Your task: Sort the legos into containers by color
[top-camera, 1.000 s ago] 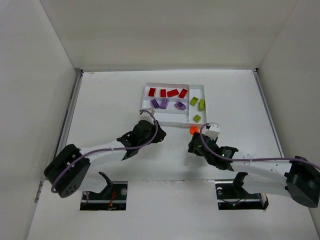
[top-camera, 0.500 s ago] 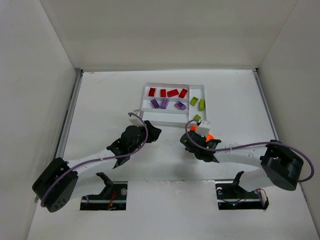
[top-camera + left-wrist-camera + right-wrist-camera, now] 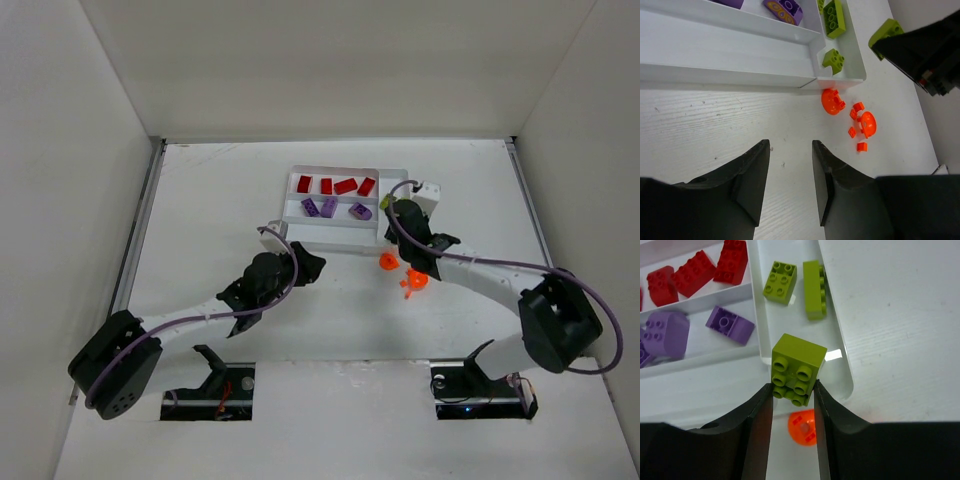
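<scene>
**Supervisor:** State the work surface and the container.

**Operator:** I saw a white table [image 3: 200,200] with the white tray [image 3: 330,236] lying flat towards its far side. The long slot nearest the arms had nothing in it.

**Supervisor:** State each end effector.

**Operator:** The right gripper [image 3: 792,392] was over the crosswise slot at the tray's right end, clamped on a yellow-green brick [image 3: 796,365], studs facing its camera. That brick was clear of the slot floor. The left gripper [image 3: 789,167] hung over bare table just short of the tray's near wall. Its jaws stood a narrow gap apart with nothing between them.

**Supervisor:** State the sorted parts.

**Operator:** Red bricks [image 3: 690,272] lay in the far long slot and purple bricks [image 3: 730,324] in the middle one. Other yellow-green bricks [image 3: 813,289] lay in the crosswise slot.

**Supervisor:** State the loose parts.

**Operator:** Two round orange pieces [image 3: 832,101] and several small orange bits [image 3: 861,146] lay on the table, just outside the tray's near right corner.
</scene>
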